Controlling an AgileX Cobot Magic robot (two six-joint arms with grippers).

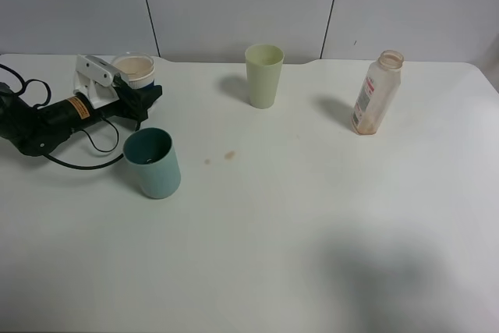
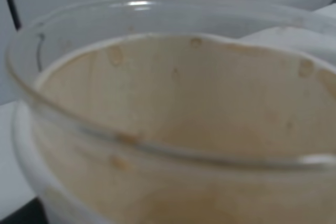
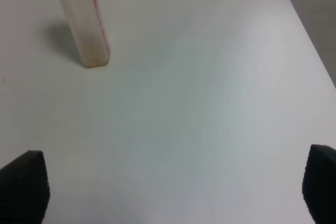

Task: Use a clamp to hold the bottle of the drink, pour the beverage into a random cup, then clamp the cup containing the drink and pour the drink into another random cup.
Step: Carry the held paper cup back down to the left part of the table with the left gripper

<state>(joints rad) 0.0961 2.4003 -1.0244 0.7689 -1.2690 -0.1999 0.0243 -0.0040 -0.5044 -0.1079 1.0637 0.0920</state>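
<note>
My left gripper (image 1: 143, 93) is shut on a clear cup (image 1: 135, 69) holding beige drink, at the table's back left. The cup fills the left wrist view (image 2: 173, 124), with drink inside and droplets on its wall. A teal cup (image 1: 153, 162) stands just in front of the gripper. A pale green cup (image 1: 264, 75) stands at the back middle. The nearly empty clear bottle (image 1: 376, 92) stands uncapped at the back right, also in the right wrist view (image 3: 84, 19). My right gripper (image 3: 168, 187) is open above bare table, away from the bottle, and out of the high view.
Two small beige spill spots (image 1: 229, 154) lie on the white table (image 1: 312, 224) right of the teal cup. The left arm's black cable (image 1: 82, 165) loops beside the teal cup. A grey panel wall runs behind the table.
</note>
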